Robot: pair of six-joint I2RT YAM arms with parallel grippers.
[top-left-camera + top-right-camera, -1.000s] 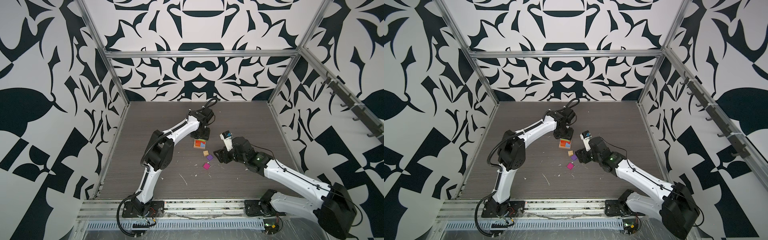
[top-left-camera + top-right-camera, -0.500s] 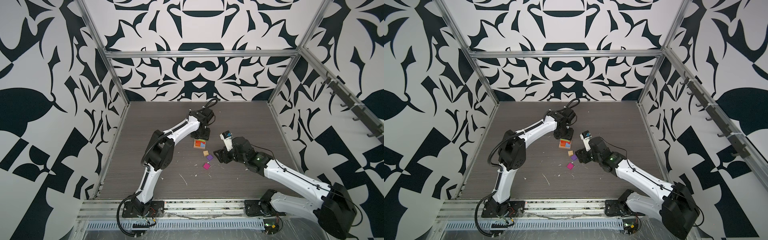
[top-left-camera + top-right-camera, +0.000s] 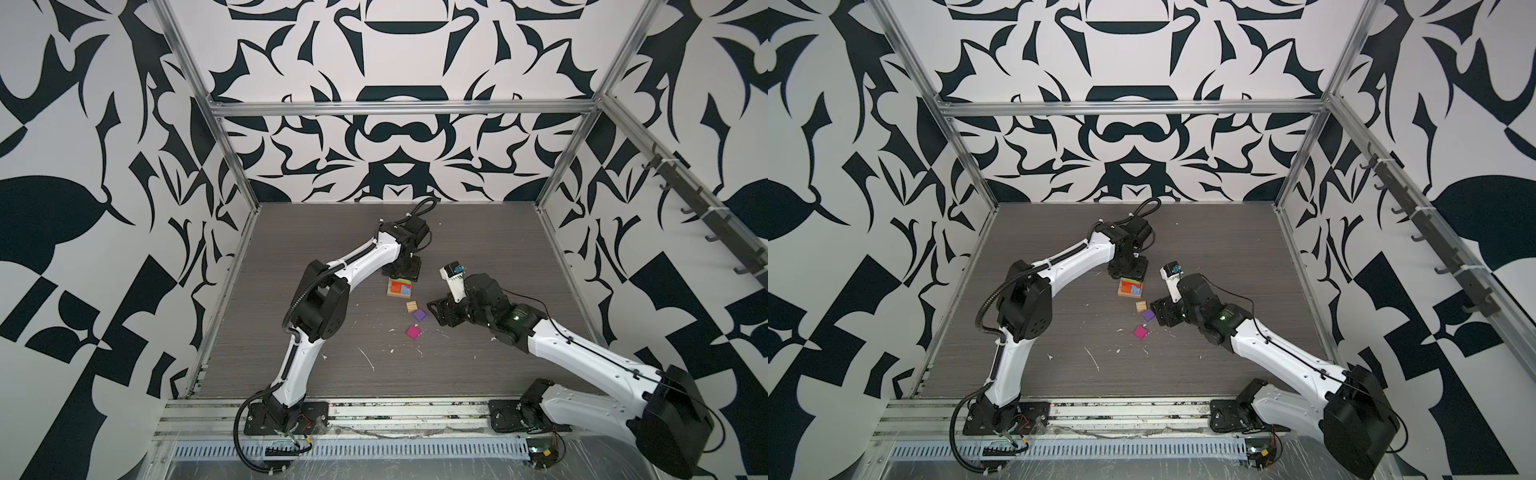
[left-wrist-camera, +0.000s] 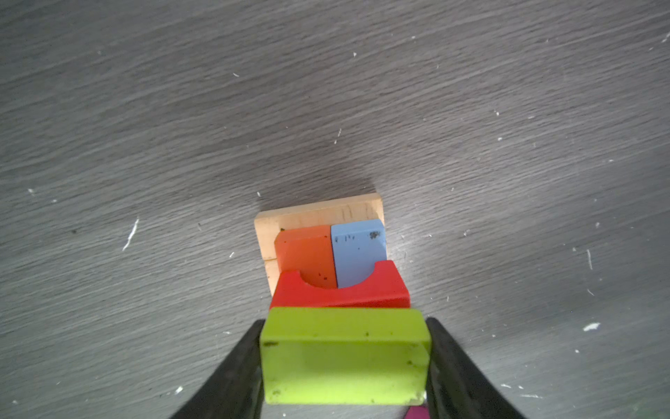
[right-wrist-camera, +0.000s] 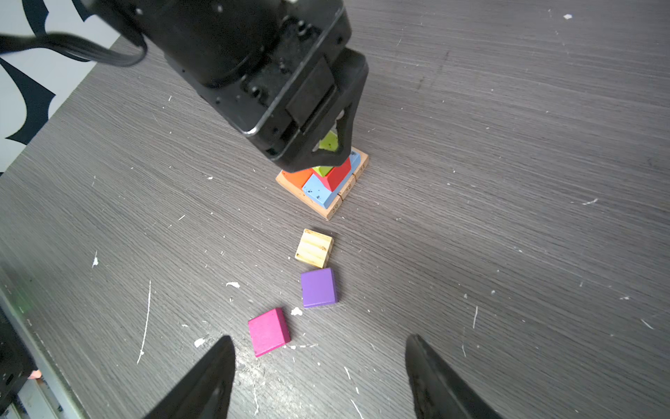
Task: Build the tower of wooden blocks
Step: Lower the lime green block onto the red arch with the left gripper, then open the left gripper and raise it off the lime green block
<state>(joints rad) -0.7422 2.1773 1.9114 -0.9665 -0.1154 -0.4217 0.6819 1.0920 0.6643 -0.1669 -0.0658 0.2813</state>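
Note:
The wood block tower [image 3: 400,289] [image 3: 1130,288] stands mid-table: a tan base [image 4: 319,214] carrying orange [image 4: 302,250], blue [image 4: 357,250] and red [image 4: 340,294] blocks. My left gripper [image 4: 344,322] [image 3: 402,269] hangs right over it, shut on a lime-green oblong [image 4: 344,355] [image 5: 329,142] held by its ends. The oblong sits low over the red block; I cannot tell whether they touch. Loose wood blocks lie nearer the front: a tan cube [image 5: 314,249] [image 3: 412,306], a purple cube [image 5: 319,287] [image 3: 419,315], a magenta cube [image 5: 269,332] [image 3: 413,331]. My right gripper [image 5: 319,338] [image 3: 442,311] is open and holds nothing, just right of them.
White scraps [image 3: 368,358] litter the dark wood-grain table [image 3: 332,249]. Patterned walls enclose it on three sides, with a metal rail [image 3: 374,409] along the front. In the right wrist view the left arm's black wrist [image 5: 253,72] looms over the tower.

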